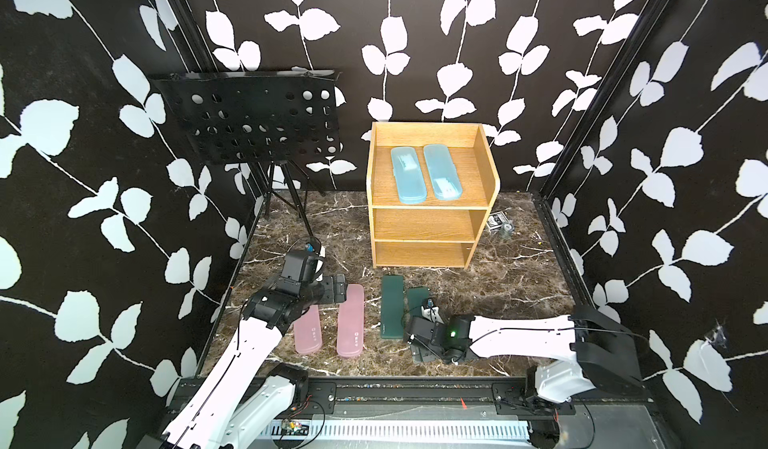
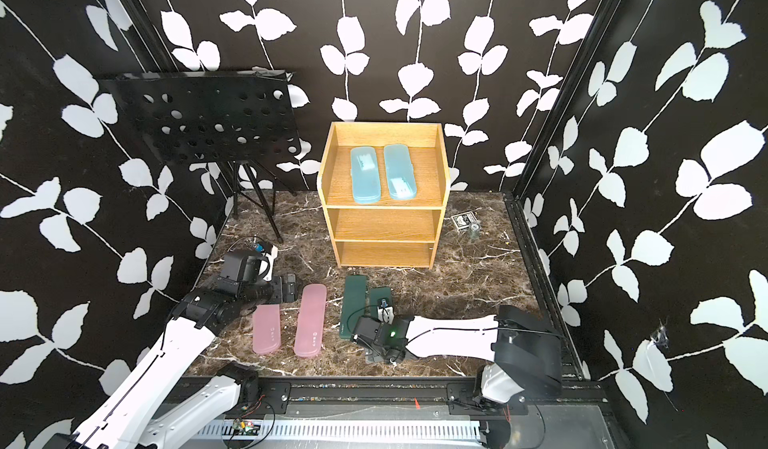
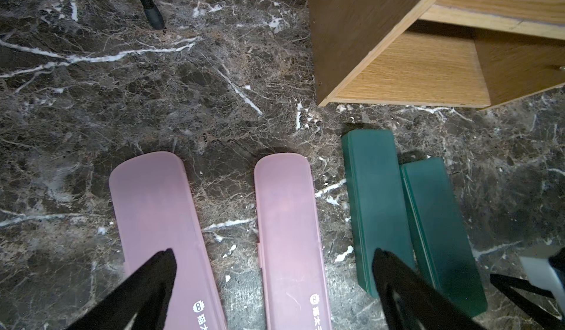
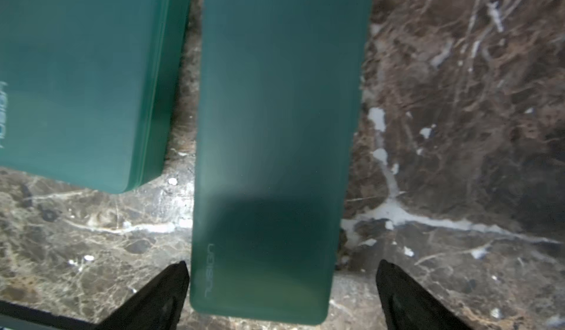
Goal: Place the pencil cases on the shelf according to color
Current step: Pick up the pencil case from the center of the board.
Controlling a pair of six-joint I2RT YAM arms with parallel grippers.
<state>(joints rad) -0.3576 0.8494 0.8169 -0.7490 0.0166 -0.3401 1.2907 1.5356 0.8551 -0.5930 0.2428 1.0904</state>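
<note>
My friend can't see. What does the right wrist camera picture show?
A dark green case lies flat on the marble table, its end between the two black fingertips of the open right hand. A second green case lies beside it.

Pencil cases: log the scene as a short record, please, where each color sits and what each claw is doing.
Blue cases: both flat on top tier of shelf
Pink cases: both on table, in front of shelf
Green cases: both on table, side by side
Left claw: open, over a pink case
Right claw: open, straddling the end of one green case, not gripping
</note>
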